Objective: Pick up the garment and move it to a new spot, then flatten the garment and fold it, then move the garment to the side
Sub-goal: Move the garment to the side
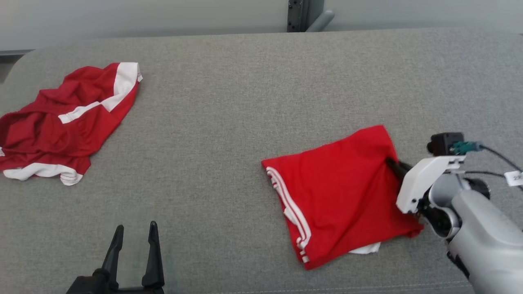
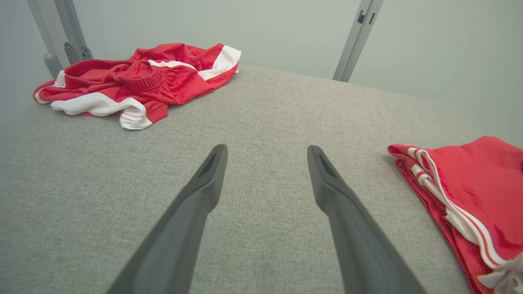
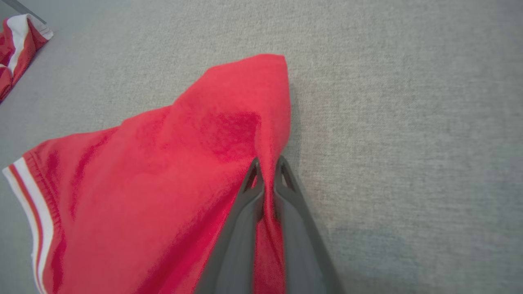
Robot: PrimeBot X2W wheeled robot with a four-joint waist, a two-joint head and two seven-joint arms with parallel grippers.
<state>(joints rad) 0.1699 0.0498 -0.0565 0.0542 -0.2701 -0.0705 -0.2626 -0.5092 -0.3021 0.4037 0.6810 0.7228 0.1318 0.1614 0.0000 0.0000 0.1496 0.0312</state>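
Garment (image 1: 339, 192), folded, lies at four o'clock on the grey surface (image 1: 245, 102). The right gripper (image 3: 267, 167) is clamped on its edge, probably to drag it aside. The left gripper (image 1: 135, 234) waits at seven o'clock, fingers apart. The right wrist view shows the cloth pinched between the fingers, which the head view leaves unclear.

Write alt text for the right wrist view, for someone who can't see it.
The right hand is shut on the edge of a red garment, pinching cloth between its two dark fingers. The garment, white-striped at its left edge, lies on a grey fabric surface; a second red and white garment shows at the upper left corner.
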